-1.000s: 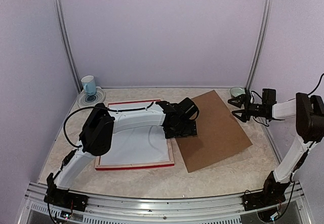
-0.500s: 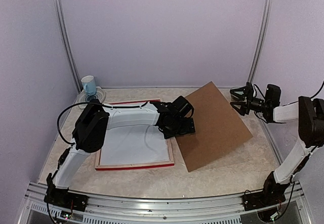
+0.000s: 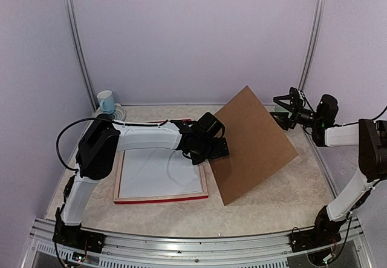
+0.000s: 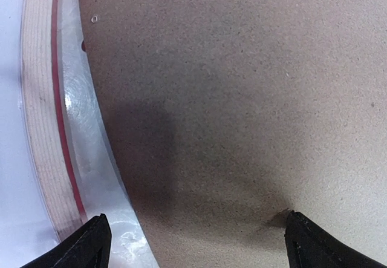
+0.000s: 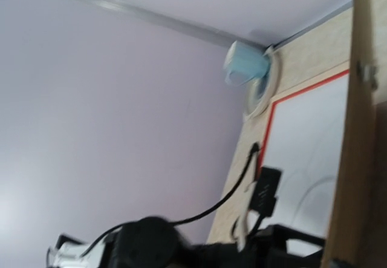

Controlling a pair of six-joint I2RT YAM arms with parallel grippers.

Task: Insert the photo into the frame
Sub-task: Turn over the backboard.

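Both spread wide: left pincer (image 4: 196, 219), right pincer (image 3: 279, 109); frame (image 3: 160, 199) lies flat, brown board (image 3: 254, 141) tilted.

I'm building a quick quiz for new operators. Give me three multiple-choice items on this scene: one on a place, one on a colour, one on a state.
1. Where is the blue mug?
A. back left corner of the table
B. front right corner
C. front middle

2. What colour is the outer edge of the frame?
A. green
B. red
C. black

3. How is the brown board standing?
A. lying flat
B. tilted up on one edge
C. lying inside the frame

Answers: 1 A, it sits by the back left post. 2 B, a red strip runs along its rim. 3 B, its far corner rises above the table.
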